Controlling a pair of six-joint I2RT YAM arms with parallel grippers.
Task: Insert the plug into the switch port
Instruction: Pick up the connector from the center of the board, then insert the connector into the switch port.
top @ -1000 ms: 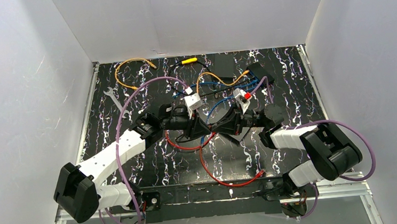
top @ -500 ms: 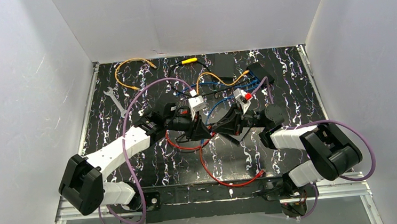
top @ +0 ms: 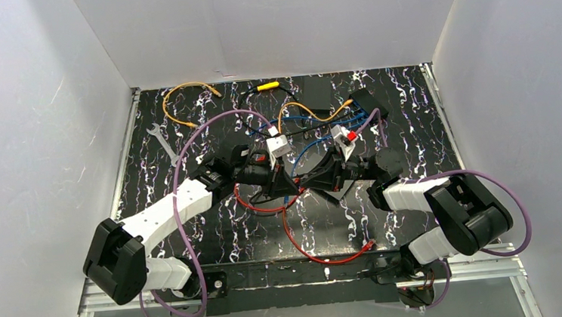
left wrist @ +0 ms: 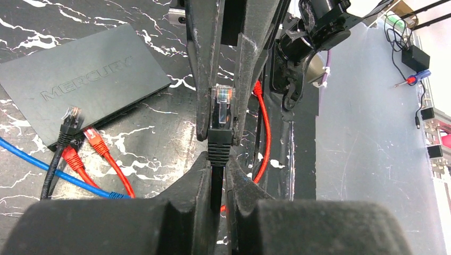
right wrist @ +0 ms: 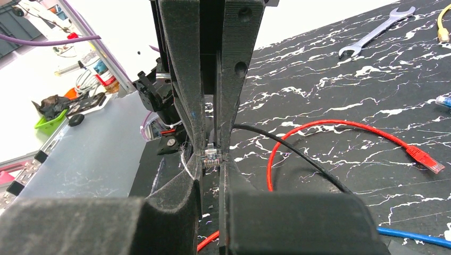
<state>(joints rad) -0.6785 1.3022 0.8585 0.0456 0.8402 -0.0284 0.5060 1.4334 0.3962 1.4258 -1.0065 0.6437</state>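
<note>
Black, white-veined tabletop [top: 231, 234] bears the switch [left wrist: 85, 85] between white walls [top: 290, 21].

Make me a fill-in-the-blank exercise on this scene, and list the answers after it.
1. The switch carries the brand name ____ on its top.
2. The plug pinched by the left gripper and the right gripper has a ____ boot.
3. The loose cable end lying on the table right of the right gripper is ____.

Answers: MERCURY; black; red.
</note>
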